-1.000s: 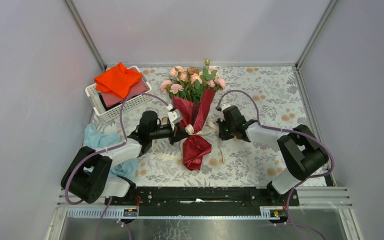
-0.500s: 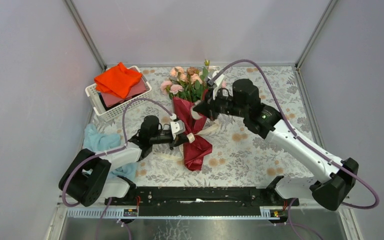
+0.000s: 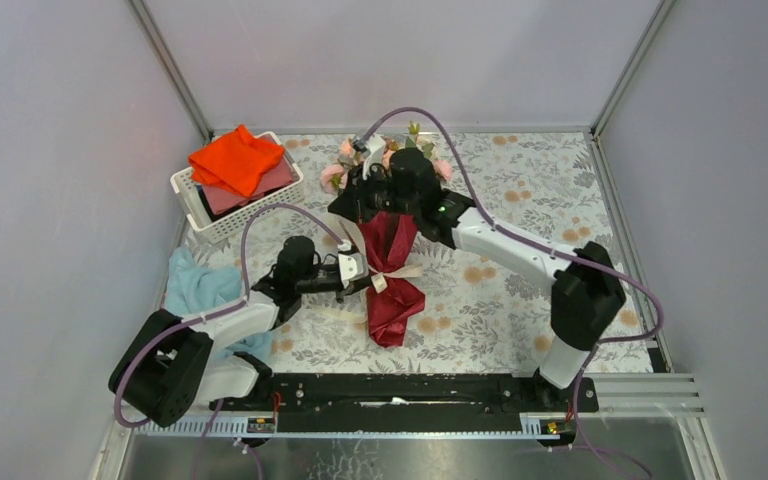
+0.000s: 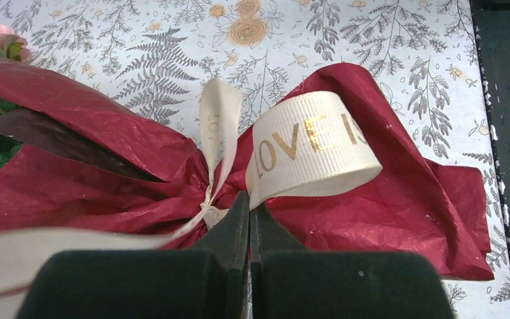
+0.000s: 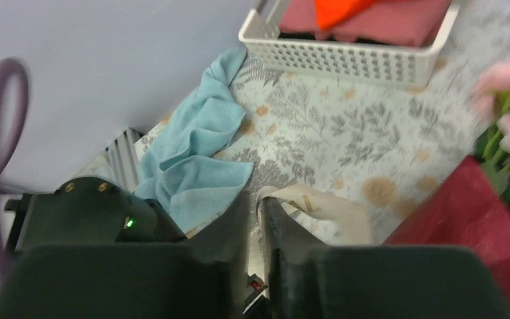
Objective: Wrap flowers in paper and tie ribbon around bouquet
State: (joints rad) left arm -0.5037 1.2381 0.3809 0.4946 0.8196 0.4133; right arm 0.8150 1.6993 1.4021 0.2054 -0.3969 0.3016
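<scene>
1. Top view: the bouquet (image 3: 392,250) lies on the floral table cover (image 3: 520,200), to the right of the white basket (image 3: 235,215) and nearer the arm bases.
   - Its flowers (image 3: 338,172) point to the far side, level with the basket. The foot of the dark red paper (image 3: 395,305) lies nearest the bases.
   - An orange cloth (image 3: 235,158) is heaped in the basket, and a light blue cloth (image 3: 200,285) lies just nearer than the basket.
   - The ribbon (image 3: 400,272) is cinched round the paper's narrow waist.
   - The left gripper (image 3: 365,278) reaches that waist from the basket side.
   - The right arm arches over the flowers and hides most of them.
   - The right gripper (image 3: 342,215) hangs between the basket and the upper half of the bouquet. A cream strand runs from it down to the waist.

2. Left wrist view: the basket is out of sight here.
   - The claw's fingers are pressed together with no gap. Their tips pinch the ribbon at the base of a loop printed in gold "LOVE IS".
   - A narrower cream loop stands beside it.
   - Crinkled paper spreads out on both sides.

3. Right wrist view: the basket sits at the top, beyond the fingertips.
   - The claw is all but closed, with only a slit between the fingers. The end of the cream ribbon is caught in it.
   - The strand curves off to the right, toward the paper.
   - The blue cloth lies below the basket.
   - Blurred pink roses show to the right of the basket.
</scene>
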